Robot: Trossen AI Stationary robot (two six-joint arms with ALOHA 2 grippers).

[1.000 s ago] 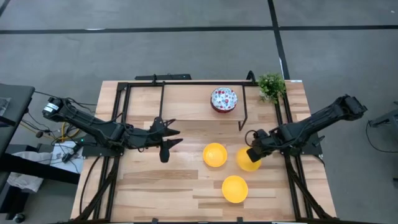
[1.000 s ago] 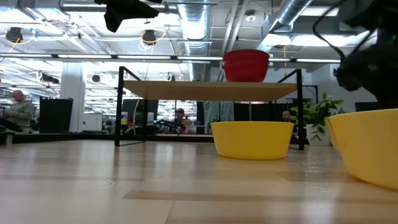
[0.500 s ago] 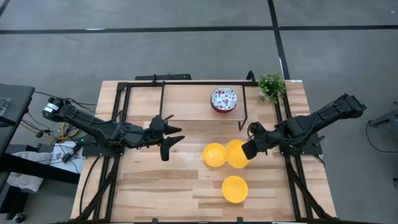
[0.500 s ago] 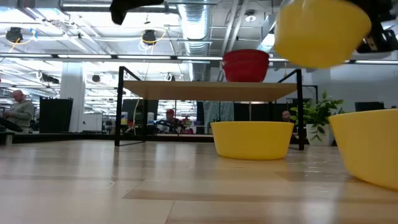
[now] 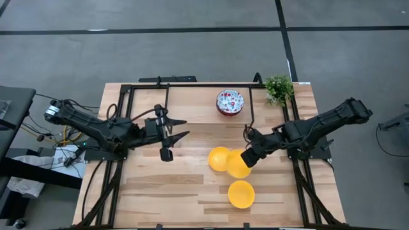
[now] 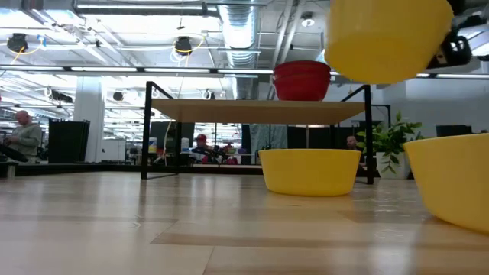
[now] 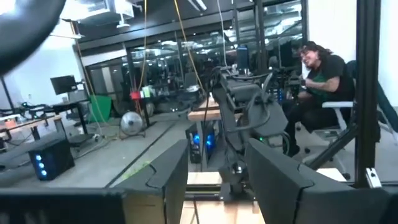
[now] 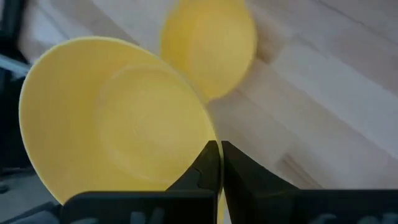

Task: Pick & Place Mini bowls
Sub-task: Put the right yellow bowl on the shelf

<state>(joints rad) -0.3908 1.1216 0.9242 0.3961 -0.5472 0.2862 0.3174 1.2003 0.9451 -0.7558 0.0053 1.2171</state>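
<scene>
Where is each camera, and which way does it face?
High: overhead, straight down; both arms, left gripper, right gripper holding a yellow bowl.
Low: table height, facing the room; that bowl hangs aloft.
Left wrist: forward into the room; own fingers.
Right wrist: down at the table; same bowl.

Three plain glossy yellow round bowls: one [image 5: 218,158] beside the black metal rack [image 5: 252,105], one [image 5: 238,165] overlapping it, one [image 5: 241,193] farther off. One red-patterned white stack [image 5: 230,101] sits on that rack.
</scene>
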